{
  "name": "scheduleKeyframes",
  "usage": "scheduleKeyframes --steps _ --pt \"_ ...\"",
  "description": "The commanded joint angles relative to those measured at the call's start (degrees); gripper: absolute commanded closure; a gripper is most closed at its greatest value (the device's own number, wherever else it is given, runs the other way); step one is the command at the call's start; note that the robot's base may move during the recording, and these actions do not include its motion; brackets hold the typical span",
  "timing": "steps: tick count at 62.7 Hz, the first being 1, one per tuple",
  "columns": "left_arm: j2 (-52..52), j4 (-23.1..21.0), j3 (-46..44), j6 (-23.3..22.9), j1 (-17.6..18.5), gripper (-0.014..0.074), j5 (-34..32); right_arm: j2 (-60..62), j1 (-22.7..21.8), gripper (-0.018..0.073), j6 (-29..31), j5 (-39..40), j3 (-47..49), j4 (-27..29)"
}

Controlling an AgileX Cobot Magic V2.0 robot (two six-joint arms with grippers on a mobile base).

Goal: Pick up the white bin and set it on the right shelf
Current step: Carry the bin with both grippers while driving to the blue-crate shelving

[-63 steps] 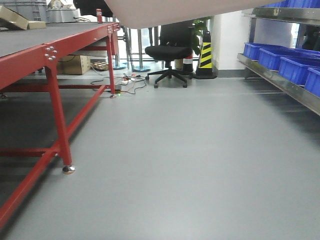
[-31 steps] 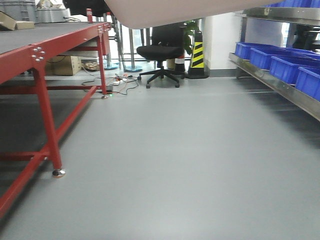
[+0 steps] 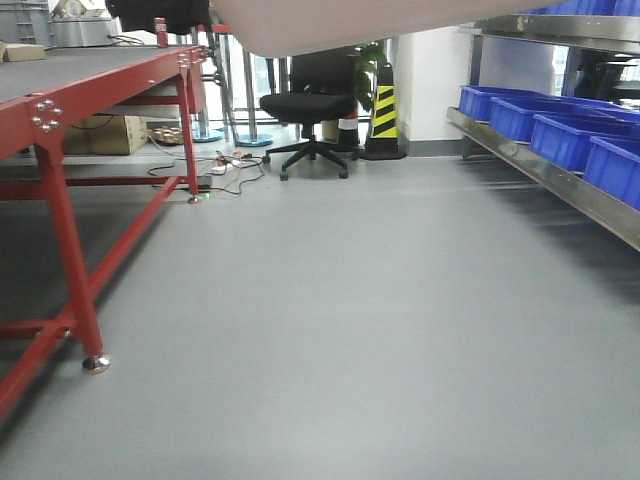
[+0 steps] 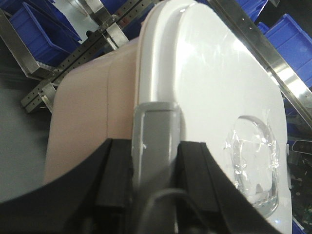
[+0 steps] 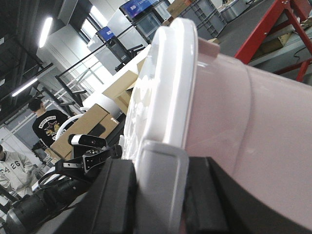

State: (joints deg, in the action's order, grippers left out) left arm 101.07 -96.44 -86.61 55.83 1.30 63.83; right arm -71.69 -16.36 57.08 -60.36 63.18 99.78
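The left claw [image 4: 155,147] is clamped on the white bin [image 4: 83,117]. Its two black fingers [image 4: 114,170] press either side of a grey clip [image 4: 155,126] at the rim of the translucent lid [image 4: 209,73]. The bin stretches away from this claw, with its pale pink wall on one side and the lid on the other. Past the bin's far end stands the right shelf [image 4: 278,68], with a shiny diagonal rail, grey perforated uprights [image 4: 73,63] and blue bins [image 4: 36,24].

The right claw [image 5: 163,168] grips the bin the same way, closed on a matching grey clip with the lid edge straight ahead. Beyond that claw are cardboard boxes [image 5: 85,126], a person in a black top [image 5: 46,124] and the red counter [image 5: 287,24].

From the front camera, the bin's underside fills the top edge, held clear above the grey floor [image 3: 350,330] and not on the shelf. The red counter runs along the left, and the shelf with its blue bins runs along the right. Farther off are a black office chair [image 3: 310,105] and a striped cone [image 3: 384,115].
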Motion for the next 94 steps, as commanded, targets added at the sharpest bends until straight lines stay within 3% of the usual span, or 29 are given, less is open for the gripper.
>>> scheduleKeyframes --steps 1,94 --pt "-3.1 -2.4 -2.1 1.4 2.1 0.0697 9.4 2.3 1.5 0.0368 0.6 -11.9 2.0 6.4" --pt "-2.9 -2.4 -2.1 1.4 2.1 0.0697 9.6 2.3 1.5 0.0368 0.6 -11.8 2.0 6.4"
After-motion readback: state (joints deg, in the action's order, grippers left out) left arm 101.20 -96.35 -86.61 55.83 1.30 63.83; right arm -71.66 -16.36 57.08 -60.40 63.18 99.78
